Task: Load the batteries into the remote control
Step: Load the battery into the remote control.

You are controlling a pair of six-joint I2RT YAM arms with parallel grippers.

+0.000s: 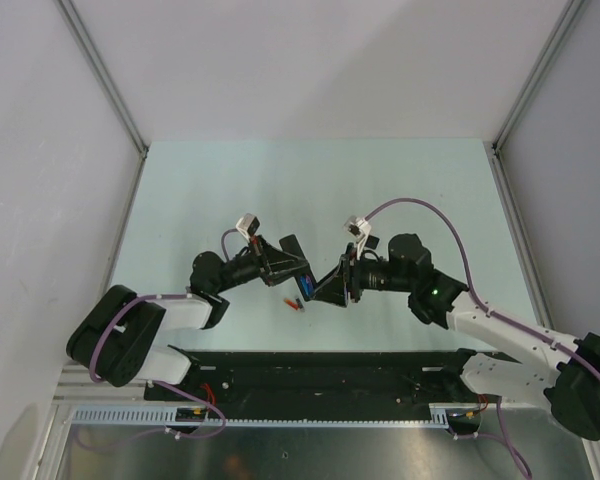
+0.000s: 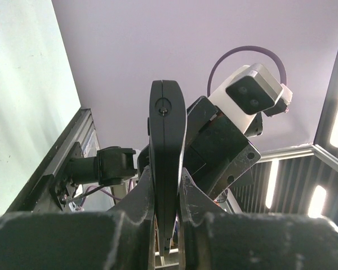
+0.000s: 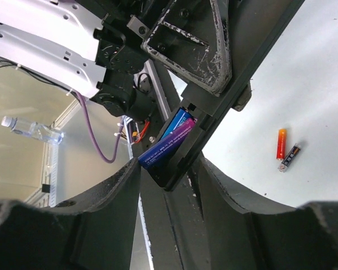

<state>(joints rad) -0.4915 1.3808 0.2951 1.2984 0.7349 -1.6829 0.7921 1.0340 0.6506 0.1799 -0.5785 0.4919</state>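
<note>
My left gripper (image 1: 280, 264) is shut on the black remote control (image 1: 298, 272) and holds it above the table; in the left wrist view (image 2: 168, 171) the remote (image 2: 166, 124) stands edge-on between the fingers. My right gripper (image 1: 328, 287) straddles the remote's other end (image 3: 214, 121). In the right wrist view (image 3: 166, 175) a blue and a purple battery lie in the back recess, the nearer one tilted out. One finger (image 3: 115, 194) is closing toward that battery and the other finger (image 3: 217, 188) toward the remote's side. A red-orange battery (image 3: 281, 144) lies loose on the table (image 1: 292, 305).
A dark battery (image 3: 290, 158) lies beside the red-orange one on the pale green table (image 1: 400, 190). White walls stand at the sides and back. A black base rail (image 1: 320, 372) runs along the near edge.
</note>
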